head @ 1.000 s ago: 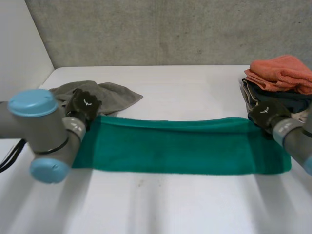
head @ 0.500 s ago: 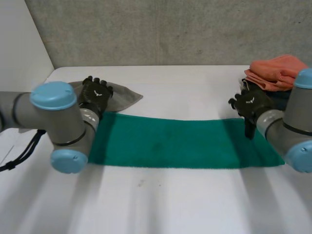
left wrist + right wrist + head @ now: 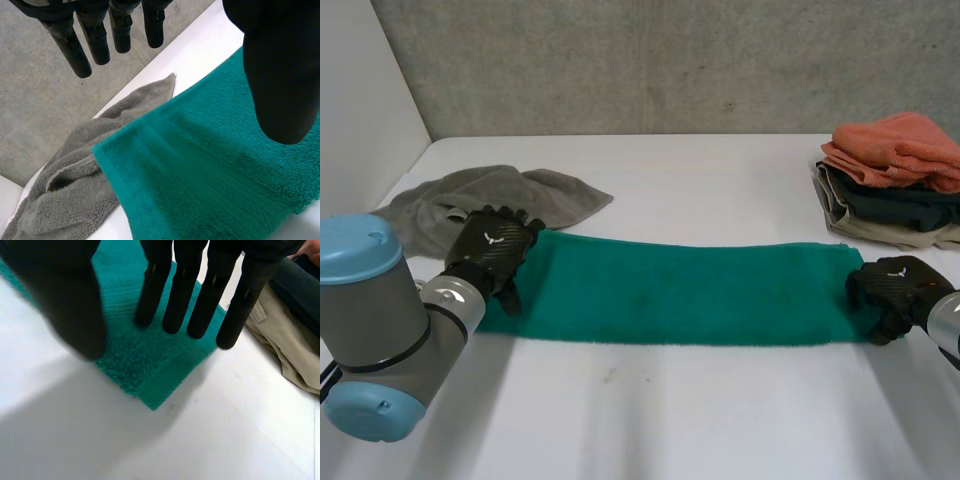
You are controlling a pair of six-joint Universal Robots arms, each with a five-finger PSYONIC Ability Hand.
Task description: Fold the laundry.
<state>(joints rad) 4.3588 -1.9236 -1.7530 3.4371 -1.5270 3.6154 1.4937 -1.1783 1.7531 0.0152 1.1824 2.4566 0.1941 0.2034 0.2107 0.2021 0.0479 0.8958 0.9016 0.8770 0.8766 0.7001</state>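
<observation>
White table (image 3: 700,170), teal towel (image 3: 690,290), long flat strip (looped terry pile)

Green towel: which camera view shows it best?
The head view: the green towel lies there whole, one long strip. The left wrist view shows its end by the grey towel; the right wrist view, one corner near the right hand.
</observation>
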